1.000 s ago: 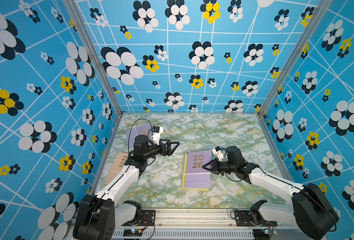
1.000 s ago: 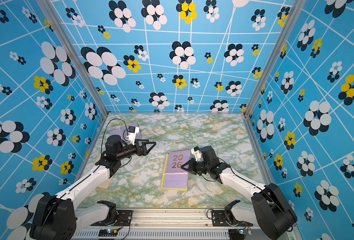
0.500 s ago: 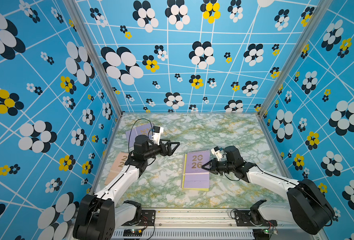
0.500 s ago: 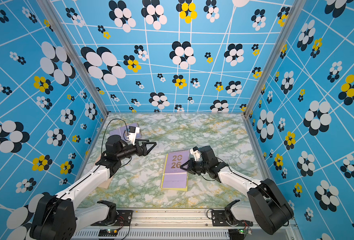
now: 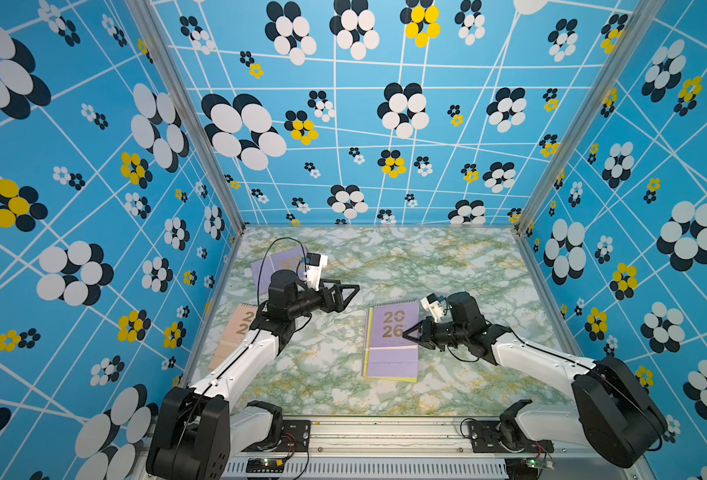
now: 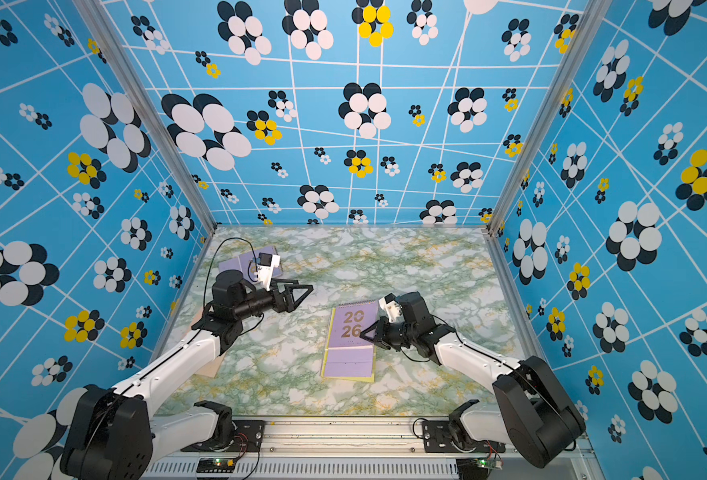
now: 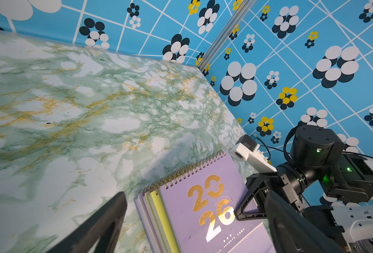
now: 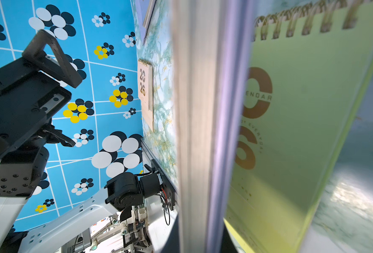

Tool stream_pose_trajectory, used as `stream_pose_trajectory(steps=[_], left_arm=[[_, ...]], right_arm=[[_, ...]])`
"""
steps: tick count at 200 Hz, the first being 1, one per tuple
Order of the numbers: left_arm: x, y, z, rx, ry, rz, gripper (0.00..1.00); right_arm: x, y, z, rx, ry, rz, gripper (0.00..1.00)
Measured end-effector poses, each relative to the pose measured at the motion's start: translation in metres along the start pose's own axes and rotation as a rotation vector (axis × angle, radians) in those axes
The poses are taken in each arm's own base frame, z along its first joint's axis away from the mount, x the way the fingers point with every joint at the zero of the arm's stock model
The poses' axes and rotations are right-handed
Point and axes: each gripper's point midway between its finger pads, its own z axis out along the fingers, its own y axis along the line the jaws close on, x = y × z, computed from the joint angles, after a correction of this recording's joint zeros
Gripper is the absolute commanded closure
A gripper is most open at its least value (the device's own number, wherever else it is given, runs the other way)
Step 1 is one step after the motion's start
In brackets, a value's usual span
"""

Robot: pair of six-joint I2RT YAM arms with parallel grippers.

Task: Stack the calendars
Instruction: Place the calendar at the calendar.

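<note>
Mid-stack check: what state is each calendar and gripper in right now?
left gripper: open, empty, above the table
right gripper: shut on the top lavender calendar's edge
top lavender calendar: topmost in the middle, gripped at one edge
yellow-green calendar: beneath it
peach-pink calendar: flat, unstacked, partly hidden
far lavender calendar: flat, unstacked

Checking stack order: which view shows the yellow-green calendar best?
The right wrist view: the yellow-green calendar fills much of the frame, lettering and spiral binding visible though blurred. The left wrist view shows only a strip under the lavender calendar; both top views, a thin yellow edge beneath it.
</note>
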Motion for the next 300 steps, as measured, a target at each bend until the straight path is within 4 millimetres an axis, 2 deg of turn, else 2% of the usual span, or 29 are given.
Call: stream_pose_trajectory(steps=[70, 210, 300], left_arm=[[0.001, 0.001, 0.0, -0.002, 0.005, -0.005, 0.0], [0.0, 0.0, 0.0, -0.001, 0.005, -0.004, 0.0], [0.001, 0.002, 0.001, -0.004, 0.01, -0.009, 0.0]], right_arm=[[0.0, -0.003, -0.001, 0.028, 0.001, -0.004, 0.82], [0.003, -0.034, -0.005, 0.185, -0.013, 0.021, 0.66], [0.003, -0.046, -0.009, 0.262, -0.016, 0.037, 0.51]])
